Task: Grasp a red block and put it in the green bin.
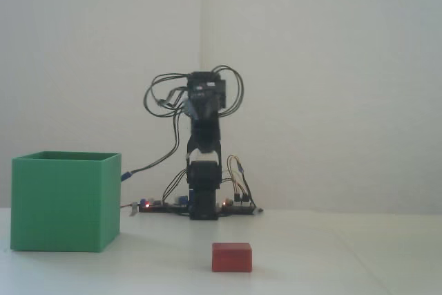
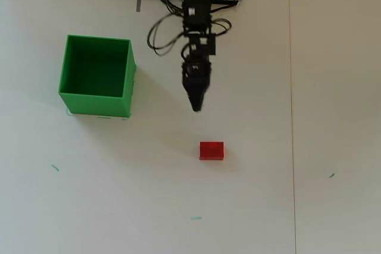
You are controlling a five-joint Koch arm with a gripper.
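I am holding the gripper [image 2: 195,109] above the table [image 2: 297,87], jaws pressed together, short of the red block [image 2: 211,150]; the green bin [image 2: 95,104] is sitting well apart.

Red block [image 2: 211,150]: small, matte, rectangular, wider than tall, lying flat on the white tabletop [image 2: 297,87], its long sides level in the overhead view. Green bin [image 2: 95,75]: large, open-topped, thin-walled cube, upright and empty, standing well apart from the block, up and to its left in that view; left of it in the fixed view.
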